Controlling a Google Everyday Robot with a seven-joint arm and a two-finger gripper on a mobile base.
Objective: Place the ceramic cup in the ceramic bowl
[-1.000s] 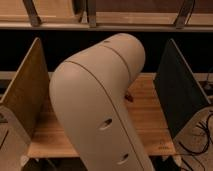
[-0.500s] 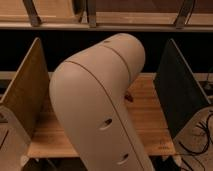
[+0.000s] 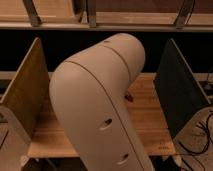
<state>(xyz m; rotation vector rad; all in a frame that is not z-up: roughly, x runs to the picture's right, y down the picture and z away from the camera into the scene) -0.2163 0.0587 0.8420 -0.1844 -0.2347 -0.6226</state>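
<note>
My large beige arm (image 3: 100, 100) fills the middle of the camera view and blocks most of the wooden table (image 3: 147, 112). The gripper is hidden behind the arm and does not show. The ceramic cup and the ceramic bowl are out of view. A small dark red thing (image 3: 129, 97) peeks out at the arm's right edge on the table; I cannot tell what it is.
A light wooden panel (image 3: 25, 95) stands at the table's left side and a dark panel (image 3: 180, 92) at its right. A shelf rail (image 3: 105, 22) runs along the back. Cables (image 3: 200, 137) lie on the floor at the right.
</note>
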